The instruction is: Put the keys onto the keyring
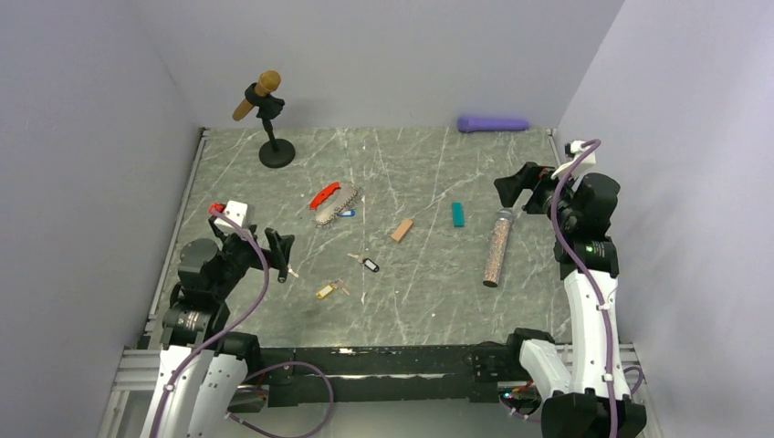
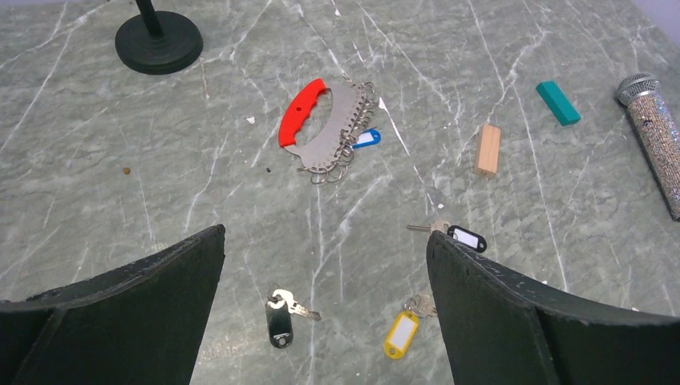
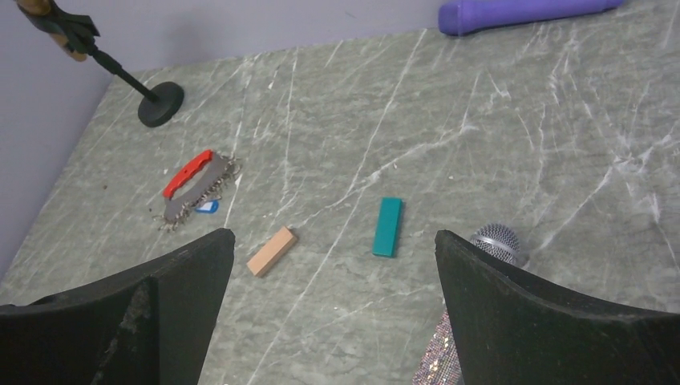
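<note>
The keyring [image 1: 329,199] lies on the marble table left of centre: a curved red grip [image 2: 301,114] on a grey metal plate fringed with silver rings [image 3: 192,190]. A blue-tagged key [image 2: 366,139] lies against its rings. A black-tagged key [image 2: 467,238], a yellow-tagged key [image 2: 402,334] and a second black-tagged key [image 2: 278,319] lie loose nearer the arms. My left gripper [image 2: 325,237] hovers open above these loose keys and holds nothing. At the far right, my right gripper [image 3: 333,234] is open and empty, away from the keys.
A tan block [image 1: 402,230] and a teal block [image 1: 457,214] lie mid-table. A glittery microphone [image 1: 496,248] lies under the right gripper. A black stand [image 1: 275,151] holding a wooden handle is at the back left. A purple cylinder [image 1: 493,123] rests against the back wall.
</note>
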